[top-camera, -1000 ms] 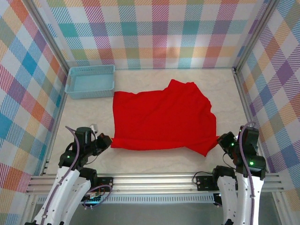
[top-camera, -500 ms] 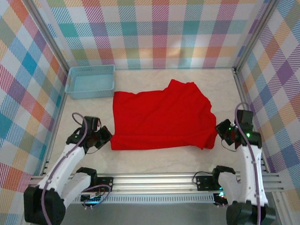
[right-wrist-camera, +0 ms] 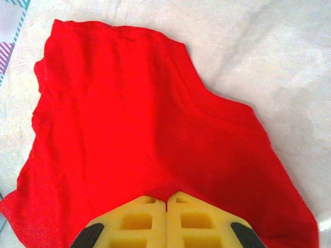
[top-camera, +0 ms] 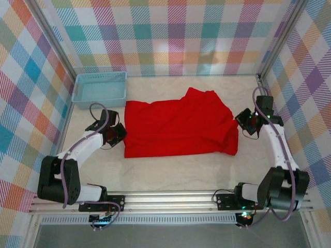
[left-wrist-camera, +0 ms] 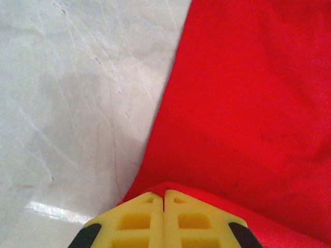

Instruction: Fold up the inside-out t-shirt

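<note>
The inside-out t-shirt [top-camera: 178,126] is a bright red cloth lying across the middle of the table, its near edge lifted and carried toward the back. My left gripper [top-camera: 120,133] is shut on the shirt's near left corner; in the left wrist view the yellow pads [left-wrist-camera: 147,219] pinch a red fold [left-wrist-camera: 176,187]. My right gripper [top-camera: 240,122] is shut on the near right corner. There the right wrist view has red cloth [right-wrist-camera: 139,119] rising from between the closed pads [right-wrist-camera: 183,217].
A light blue basket [top-camera: 100,89] stands at the back left, close to the left arm. Plaid walls enclose the table on three sides. Bare marble table [top-camera: 176,173] lies in front of the shirt.
Both arms have reached away from the near edge, carrying the shirt's near corners toward the back. The near hem has moved back with them and the right corner has folded over.
</note>
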Robot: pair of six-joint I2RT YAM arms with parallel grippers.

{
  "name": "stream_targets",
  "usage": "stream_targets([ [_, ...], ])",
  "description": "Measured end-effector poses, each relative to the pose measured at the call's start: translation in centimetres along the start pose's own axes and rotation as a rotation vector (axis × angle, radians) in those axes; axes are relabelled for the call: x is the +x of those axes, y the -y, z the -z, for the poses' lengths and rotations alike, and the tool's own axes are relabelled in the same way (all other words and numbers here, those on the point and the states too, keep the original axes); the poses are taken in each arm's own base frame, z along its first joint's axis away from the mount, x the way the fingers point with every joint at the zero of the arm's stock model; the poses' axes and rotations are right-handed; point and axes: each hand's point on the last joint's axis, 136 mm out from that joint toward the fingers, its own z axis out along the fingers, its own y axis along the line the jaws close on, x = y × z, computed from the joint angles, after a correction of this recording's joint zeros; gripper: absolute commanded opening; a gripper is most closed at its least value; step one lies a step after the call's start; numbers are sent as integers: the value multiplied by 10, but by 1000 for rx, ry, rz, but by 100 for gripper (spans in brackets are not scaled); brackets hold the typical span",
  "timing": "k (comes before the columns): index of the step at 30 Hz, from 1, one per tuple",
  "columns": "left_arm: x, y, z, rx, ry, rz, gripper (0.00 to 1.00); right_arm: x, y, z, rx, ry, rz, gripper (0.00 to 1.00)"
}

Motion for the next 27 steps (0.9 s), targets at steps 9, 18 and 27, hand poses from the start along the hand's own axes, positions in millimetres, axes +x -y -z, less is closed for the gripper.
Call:
stream_targets([
  [9, -21, 1, -10, -61, 45, -13, 39, -16, -38, -44, 2, -54, 118, 35],
  [18, -19, 15, 11, -62, 53, -100, 68, -11, -22, -27, 62, -7, 201, 59],
  [27, 59, 49, 18, 110, -24, -265, 64, 62, 38, -23, 119, -118, 214, 57],
])
